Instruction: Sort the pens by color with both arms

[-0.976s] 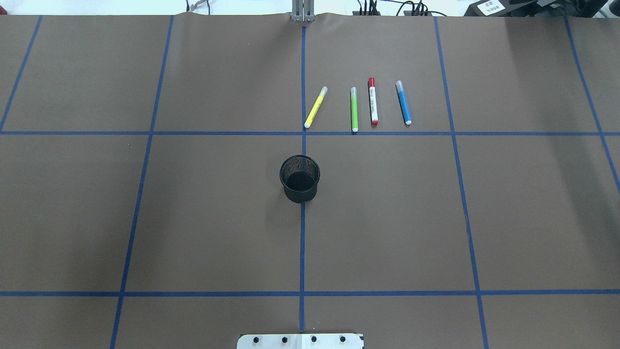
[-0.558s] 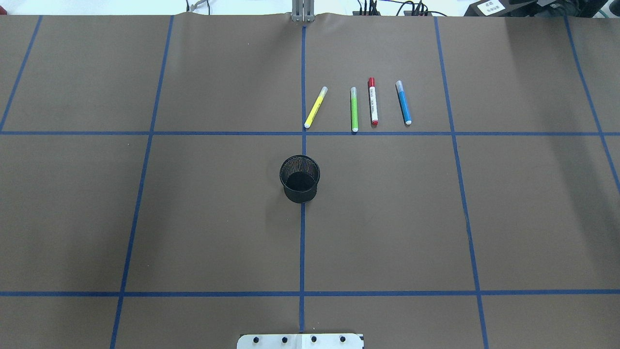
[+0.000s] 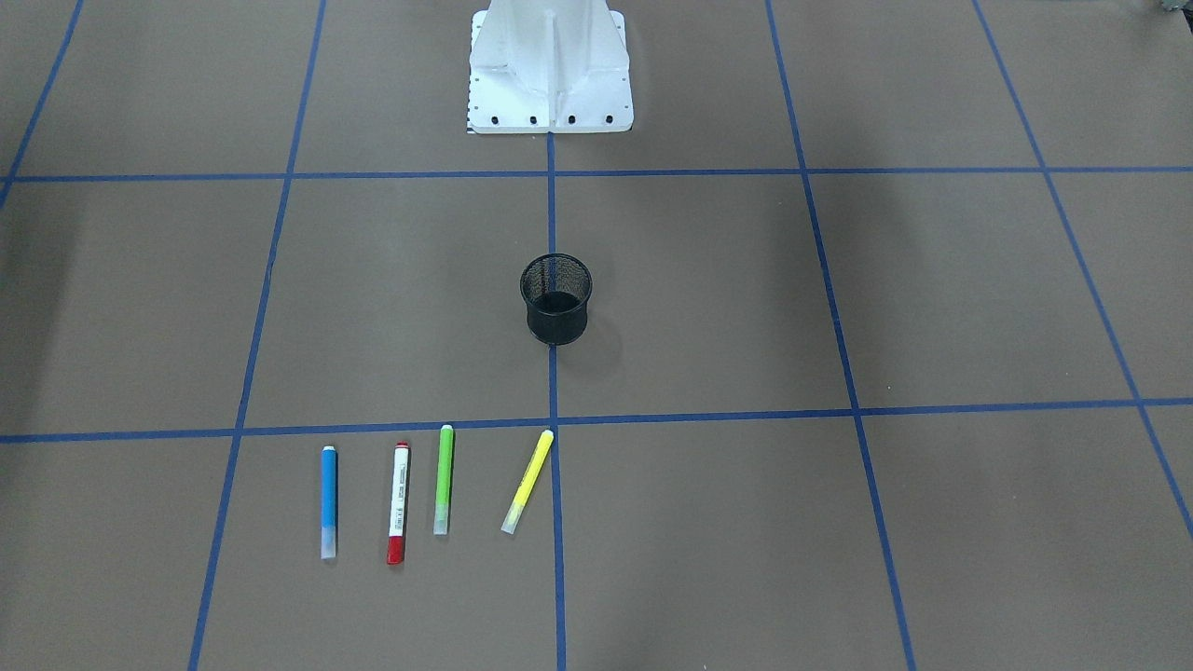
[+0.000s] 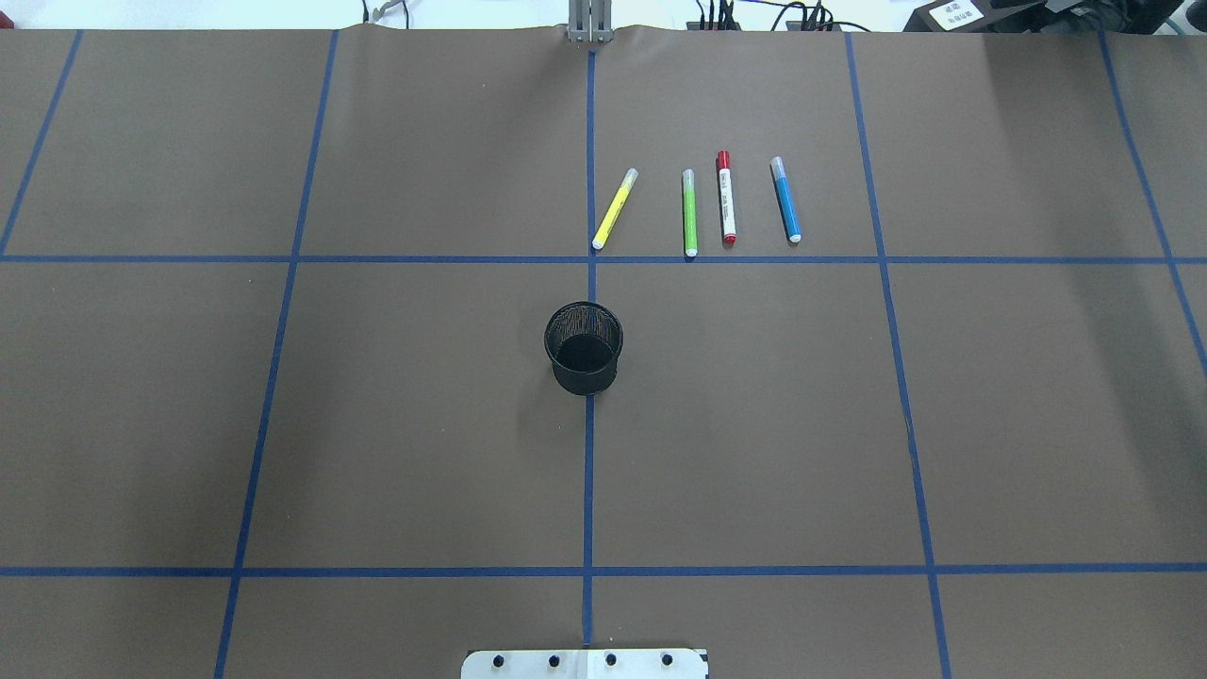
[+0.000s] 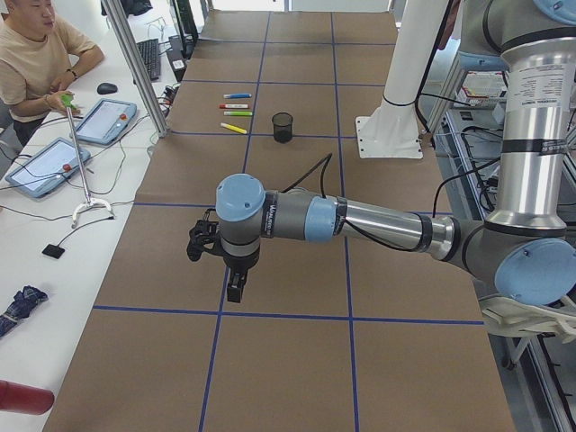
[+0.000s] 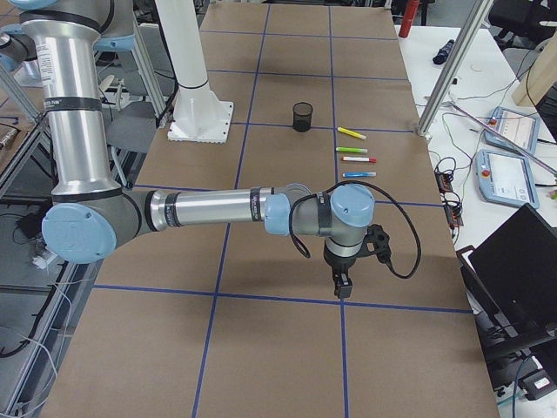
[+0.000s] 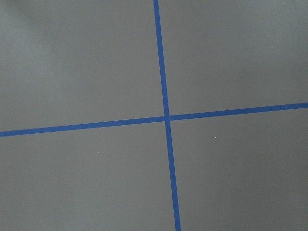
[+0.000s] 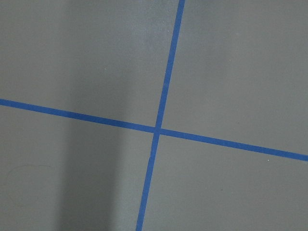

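Four pens lie side by side at the table's far side, right of the centre line: yellow (image 4: 615, 208), lime green (image 4: 689, 213), white-bodied with red ends (image 4: 726, 198) and blue (image 4: 785, 200). They also show in the front-facing view: blue (image 3: 328, 501), red-ended (image 3: 399, 503), green (image 3: 444, 480), yellow (image 3: 527, 482). My left gripper (image 5: 234, 288) hangs over the table's left end and my right gripper (image 6: 342, 286) over its right end, both far from the pens. They show only in the side views, so I cannot tell whether they are open or shut.
A black mesh cup (image 4: 584, 347) stands upright on the centre line, nearer me than the pens. The white pedestal base (image 3: 550, 65) stands at the near edge. An operator (image 5: 36, 63) sits at a side desk with tablets. Blue tape lines grid the brown table cover.
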You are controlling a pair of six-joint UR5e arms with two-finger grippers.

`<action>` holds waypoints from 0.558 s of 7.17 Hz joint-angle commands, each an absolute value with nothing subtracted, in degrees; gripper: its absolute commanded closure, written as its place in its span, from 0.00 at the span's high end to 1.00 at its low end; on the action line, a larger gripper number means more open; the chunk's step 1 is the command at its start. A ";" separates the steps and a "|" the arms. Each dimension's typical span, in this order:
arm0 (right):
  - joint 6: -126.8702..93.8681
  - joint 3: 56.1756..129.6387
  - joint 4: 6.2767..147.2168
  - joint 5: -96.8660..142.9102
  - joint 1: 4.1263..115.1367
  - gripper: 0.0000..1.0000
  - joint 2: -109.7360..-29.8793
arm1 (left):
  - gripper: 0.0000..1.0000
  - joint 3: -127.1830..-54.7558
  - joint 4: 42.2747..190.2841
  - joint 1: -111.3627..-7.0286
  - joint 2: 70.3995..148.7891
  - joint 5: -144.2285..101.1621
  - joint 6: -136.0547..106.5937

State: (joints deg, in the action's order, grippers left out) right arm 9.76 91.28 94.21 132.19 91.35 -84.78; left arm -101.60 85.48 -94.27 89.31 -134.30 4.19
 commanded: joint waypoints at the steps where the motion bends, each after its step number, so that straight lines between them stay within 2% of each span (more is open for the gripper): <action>1: 9.76 90.97 92.82 132.19 91.32 1.00 -85.34 | 0.99 -101.60 85.69 -94.31 89.03 -134.56 4.22; 4: 9.67 90.88 91.85 132.19 91.32 1.00 -85.96 | 1.00 -101.60 85.61 -94.31 89.03 -134.56 3.87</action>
State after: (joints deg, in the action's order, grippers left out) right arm 9.72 91.09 92.23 132.19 91.37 -85.80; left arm -101.58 85.64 -94.27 89.04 -134.57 4.03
